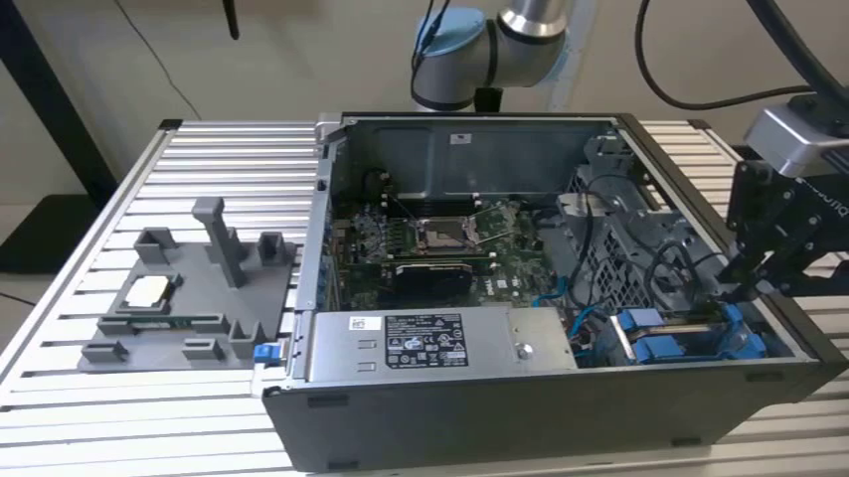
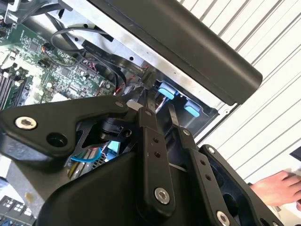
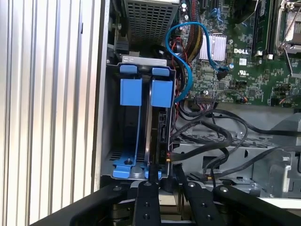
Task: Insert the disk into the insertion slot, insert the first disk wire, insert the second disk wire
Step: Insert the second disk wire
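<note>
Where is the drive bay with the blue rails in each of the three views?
Exterior view: the drive bay is in the case's corner at the exterior view's right.
Second wrist view: bay under the case's dark rim.
First wrist view: bay between the case wall and the blue cable.
Shared landmark: the green circuit board.

Look toward twelve o'clock in the exterior view: your arm (image 1: pixel 538 15) is a silver tube meeting a rounded grey joint with a pale blue cap (image 1: pixel 448 35). Thick black cables (image 1: pixel 663 70) loop past one o'clock. Near three o'clock a grey metal block (image 1: pixel 793 139) sits above the matte black end effector (image 1: pixel 738 286), built from flat link bars (image 3: pixel 145 202). In the second wrist view you'll see small silver screws (image 2: pixel 162 196) set in those bars, and a hex-socket bolt (image 2: pixel 26 123) in a broader black link.
</note>
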You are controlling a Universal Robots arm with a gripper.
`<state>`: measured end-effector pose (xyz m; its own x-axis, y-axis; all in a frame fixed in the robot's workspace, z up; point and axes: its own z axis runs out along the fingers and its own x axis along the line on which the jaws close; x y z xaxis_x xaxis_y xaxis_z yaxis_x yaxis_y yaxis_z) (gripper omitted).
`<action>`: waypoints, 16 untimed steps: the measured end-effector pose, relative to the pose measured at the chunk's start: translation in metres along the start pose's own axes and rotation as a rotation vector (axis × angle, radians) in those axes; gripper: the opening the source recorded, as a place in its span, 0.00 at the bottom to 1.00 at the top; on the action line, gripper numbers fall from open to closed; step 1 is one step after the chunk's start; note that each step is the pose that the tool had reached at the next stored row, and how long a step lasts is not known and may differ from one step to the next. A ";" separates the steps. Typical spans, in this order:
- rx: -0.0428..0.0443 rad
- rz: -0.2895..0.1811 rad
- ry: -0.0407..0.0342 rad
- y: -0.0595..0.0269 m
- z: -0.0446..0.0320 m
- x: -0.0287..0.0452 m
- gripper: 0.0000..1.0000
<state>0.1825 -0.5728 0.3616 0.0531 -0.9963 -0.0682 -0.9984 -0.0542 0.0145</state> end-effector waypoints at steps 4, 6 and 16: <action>0.0000 0.000 0.0006 -0.0001 0.0001 -0.0032 0.27; 0.0000 0.000 0.0010 -0.0002 -0.0004 -0.0042 0.27; -0.0006 0.000 0.0021 -0.0004 -0.0009 -0.0061 0.27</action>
<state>0.1826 -0.5668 0.3629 0.0530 -0.9964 -0.0661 -0.9984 -0.0541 0.0151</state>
